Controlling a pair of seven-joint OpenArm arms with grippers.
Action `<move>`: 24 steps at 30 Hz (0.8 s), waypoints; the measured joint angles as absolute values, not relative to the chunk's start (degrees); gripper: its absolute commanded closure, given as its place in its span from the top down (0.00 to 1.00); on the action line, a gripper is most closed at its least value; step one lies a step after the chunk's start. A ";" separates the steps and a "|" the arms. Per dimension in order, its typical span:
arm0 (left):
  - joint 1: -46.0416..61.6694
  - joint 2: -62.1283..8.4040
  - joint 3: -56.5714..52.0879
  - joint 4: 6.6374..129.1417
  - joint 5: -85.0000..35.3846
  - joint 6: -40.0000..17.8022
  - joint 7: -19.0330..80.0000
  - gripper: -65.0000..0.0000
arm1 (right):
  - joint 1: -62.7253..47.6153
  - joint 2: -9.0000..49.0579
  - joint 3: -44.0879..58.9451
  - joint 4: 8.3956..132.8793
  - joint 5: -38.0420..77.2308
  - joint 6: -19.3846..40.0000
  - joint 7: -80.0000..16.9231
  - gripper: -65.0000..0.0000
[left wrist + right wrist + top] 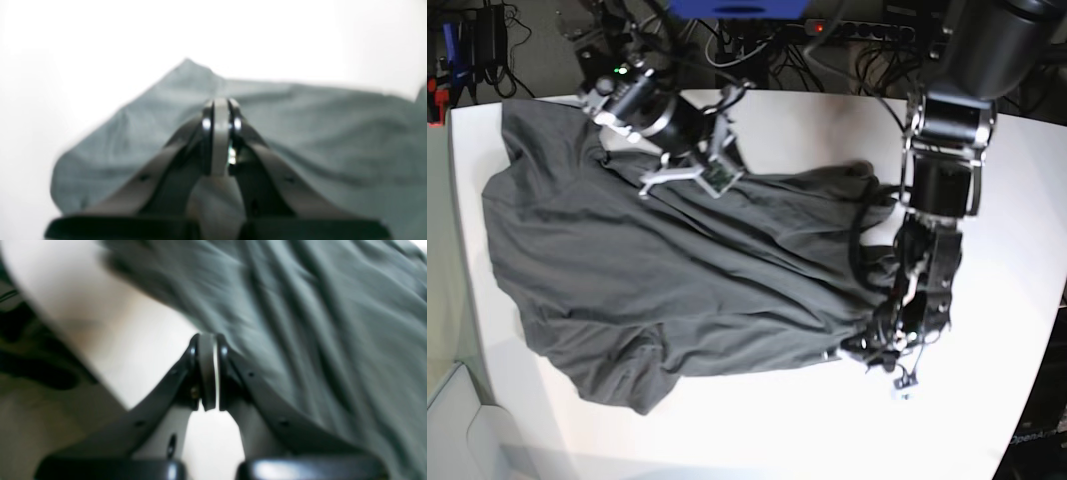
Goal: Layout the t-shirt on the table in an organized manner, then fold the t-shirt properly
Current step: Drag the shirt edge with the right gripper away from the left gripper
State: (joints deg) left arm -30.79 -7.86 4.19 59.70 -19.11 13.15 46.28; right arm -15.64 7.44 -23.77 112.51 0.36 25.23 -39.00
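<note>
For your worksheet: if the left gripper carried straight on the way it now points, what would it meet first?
Probably the t-shirt: the shut left gripper points across the grey cloth, with the white table beyond. The picture is blurred, so depth is uncertain.

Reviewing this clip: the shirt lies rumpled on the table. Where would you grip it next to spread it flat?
Probably the t-shirt is best pinched at its free outer edge, at the rounded corner toward the base view's lower left, coming in from the bare table. That edge lies flat and exposed; the middle is bunched in folds.
</note>
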 measured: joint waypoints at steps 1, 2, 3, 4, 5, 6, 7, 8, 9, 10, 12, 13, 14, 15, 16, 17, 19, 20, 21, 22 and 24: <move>-29.19 -8.45 4.29 61.39 -18.85 13.13 48.99 0.00 | -15.46 6.76 -24.71 112.40 0.60 25.56 -39.42 0.00; -27.73 -9.37 4.32 62.74 -19.59 12.97 50.63 0.00 | -15.05 5.72 -24.97 112.18 0.58 25.61 -39.66 0.00; -26.39 -10.22 4.29 64.20 -19.40 12.86 51.88 0.00 | -14.39 4.95 -25.04 112.09 0.56 25.58 -39.68 0.00; -25.12 -11.05 4.25 65.69 -19.07 13.15 52.99 0.00 | -13.67 4.38 -25.04 112.09 0.38 25.47 -39.59 0.00; -24.25 -12.16 4.25 66.54 -18.96 13.06 53.43 0.00 | -13.08 3.92 -25.08 112.09 0.36 25.45 -39.24 0.00; -23.64 -13.19 4.23 67.09 -18.83 13.08 53.54 0.00 | -12.93 3.66 -25.04 112.09 0.40 25.19 -38.83 0.00; -23.31 -14.13 4.23 67.24 -18.81 13.06 53.32 0.00 | -12.88 3.46 -25.30 112.03 0.36 25.23 -39.00 0.00; -23.00 -15.14 4.25 67.20 -18.79 13.06 53.10 0.00 | -12.43 3.11 -25.96 111.63 0.25 25.26 -40.03 0.00; -22.70 -15.86 4.16 67.18 -18.63 13.06 52.66 0.00 | -11.79 2.81 -26.65 110.98 0.21 25.26 -40.07 0.00; -22.52 -16.38 4.21 66.94 -18.63 13.06 52.40 0.00 | -10.83 2.63 -27.20 110.56 0.25 25.26 -40.07 0.00; -22.28 -16.69 4.19 65.10 -18.63 13.06 50.26 0.00 | -8.62 2.31 -27.70 109.54 0.36 25.26 -40.01 0.00; -22.26 -16.88 4.32 63.94 -18.68 12.99 49.28 0.00 | -7.84 2.26 -28.05 108.86 0.38 25.23 -40.10 0.00; -22.28 -17.04 4.34 62.39 -18.96 12.34 48.14 0.00 | -7.22 2.24 -28.45 108.12 0.38 25.26 -40.07 0.00; -22.31 -17.15 4.34 60.51 -19.00 12.47 46.68 0.00 | -6.57 2.11 -29.08 107.18 0.34 25.23 -40.05 0.00; -22.26 -17.15 4.32 58.83 -18.79 12.91 45.41 0.00 | -6.31 1.80 -29.34 106.04 0.45 25.26 -39.75 0.00; -22.28 -17.12 4.29 57.06 -18.76 12.86 44.01 0.00 | -5.80 1.43 -29.63 104.77 0.54 25.26 -39.88 0.00; -22.33 -17.12 4.32 54.98 -18.68 12.56 40.71 0.00 | -3.99 1.13 -29.91 102.04 0.84 25.28 -40.03 0.00; -22.79 -17.10 4.29 53.98 -18.63 12.62 40.07 0.00 | -3.01 0.89 -29.87 100.71 0.64 25.26 -39.77 0.00; -23.03 -17.12 4.32 53.12 -18.65 12.60 39.27 0.00 | -2.00 0.34 -29.69 99.20 0.43 25.26 -39.05 0.00; -23.09 -17.10 4.34 52.38 -18.63 12.60 38.15 0.00 | -0.95 -0.08 -29.67 97.41 0.47 25.10 -38.02 0.00; -23.09 -17.10 4.43 51.44 -18.65 12.36 36.69 0.00 | 1.04 -0.19 -29.80 94.26 0.89 25.21 -36.75 0.00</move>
